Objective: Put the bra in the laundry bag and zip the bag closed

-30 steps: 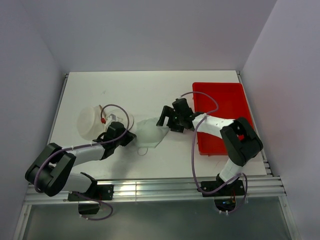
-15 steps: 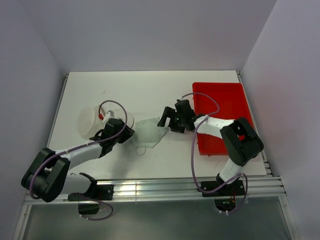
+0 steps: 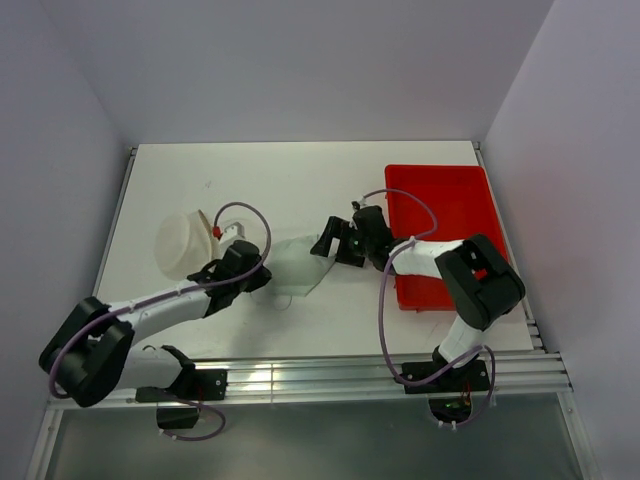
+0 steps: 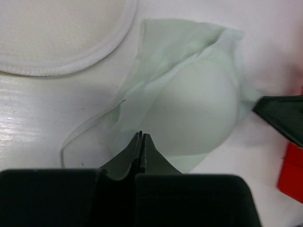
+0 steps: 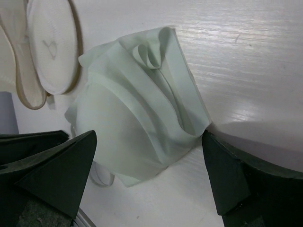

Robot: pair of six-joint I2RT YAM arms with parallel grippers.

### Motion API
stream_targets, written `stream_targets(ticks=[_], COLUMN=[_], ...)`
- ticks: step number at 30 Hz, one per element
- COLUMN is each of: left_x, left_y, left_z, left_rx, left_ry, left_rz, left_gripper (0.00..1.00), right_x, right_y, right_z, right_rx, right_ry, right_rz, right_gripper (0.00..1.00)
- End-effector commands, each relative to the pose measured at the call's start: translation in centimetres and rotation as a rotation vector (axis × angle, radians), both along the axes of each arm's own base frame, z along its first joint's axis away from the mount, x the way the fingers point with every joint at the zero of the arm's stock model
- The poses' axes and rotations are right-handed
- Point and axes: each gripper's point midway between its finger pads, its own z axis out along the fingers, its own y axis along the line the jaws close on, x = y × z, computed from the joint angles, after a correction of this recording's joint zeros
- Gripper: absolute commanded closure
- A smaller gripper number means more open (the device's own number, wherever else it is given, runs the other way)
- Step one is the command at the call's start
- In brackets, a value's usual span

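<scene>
The bra [image 3: 297, 264], a small pale garment with a rounded cup, lies crumpled on the white table between my two grippers. It also shows in both wrist views [image 4: 189, 109] [image 5: 137, 118]. The cream laundry bag [image 3: 184, 244] sits just left of it, and its round face with a dark outline shows in the right wrist view [image 5: 49, 47]. My left gripper [image 4: 141, 135] is shut, its tips over the bra's near edge; I cannot tell whether fabric is pinched. My right gripper [image 5: 148, 138] stands wide open, straddling the bra's other side, its fingers apart from the cloth.
A red plastic tray [image 3: 450, 195] stands at the right of the table, close behind the right wrist. The left arm's cable loops above the laundry bag. Grey walls enclose the table on three sides.
My left gripper opened and shut again, ending a little further right at the bra's edge. The right gripper stayed open and edged slightly left. The bra barely shifted.
</scene>
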Motion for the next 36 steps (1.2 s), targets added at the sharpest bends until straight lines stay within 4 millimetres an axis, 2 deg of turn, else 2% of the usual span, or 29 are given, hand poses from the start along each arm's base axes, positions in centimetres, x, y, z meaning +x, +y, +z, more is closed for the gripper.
stream_targets(ticks=[1,6,7,12,13,15,18,19,25,30,33,34,35,36], left_x=[0.7,2.0,2.2,3.8,3.8,4.0,3.9,3.8,3.8,3.7,3.5,3.5,3.4,3.4], left_y=[-0.1,-0.4,-0.3,-1.4,-1.4,-1.7,-1.9,-1.9,-2.0,-2.4,-2.4,-2.3,-2.2,-2.1], left_z=[-1.2,-2.7,-3.5,-4.1,-5.0,-5.3,-6.3,-6.9,-7.7,-7.9,-7.9,-7.9,-8.0,-8.0], left_rx=[0.058,0.121,0.145,0.172,0.188,0.192,0.195,0.204,0.209,0.196,0.193,0.198,0.204,0.203], left_ry=[0.004,0.002,0.018,0.024,0.043,0.05,0.069,0.082,0.099,0.11,0.112,0.111,0.114,0.112], left_rz=[0.018,0.044,0.048,0.042,0.038,0.031,0.022,0.018,0.008,-0.006,-0.009,-0.007,-0.008,-0.008], left_gripper=[1.0,1.0,1.0,1.0,1.0,1.0,1.0,1.0,1.0,1.0,1.0,1.0,1.0,1.0], right_x=[0.2,0.1,0.2,-0.1,0.1,-0.1,-0.1,-0.1,-0.8,-1.3,-1.4,-1.7,-1.4,-0.6], right_y=[0.6,1.0,1.2,1.9,2.2,2.5,3.3,3.9,5.1,5.1,4.4,3.9,3.6,2.9], right_z=[0.0,-0.9,-0.8,-1.9,-1.6,-2.0,-1.4,-0.5,2.1,3.0,2.4,1.3,1.7,1.2], right_rx=[0.056,0.08,0.091,0.138,0.16,0.182,0.247,0.292,0.441,0.557,0.567,0.525,0.48,0.41], right_ry=[-0.05,-0.048,-0.061,-0.032,-0.052,-0.033,-0.032,-0.051,-0.025,0.076,0.137,0.185,0.158,0.138], right_rz=[0.034,0.044,0.047,0.065,0.069,0.075,0.083,0.108,0.112,0.031,-0.055,-0.093,-0.094,-0.143], right_gripper=[0.0,0.0,0.0,0.0,0.0,0.0,0.0,0.0,0.0,0.0,0.0,0.0,0.0,0.0])
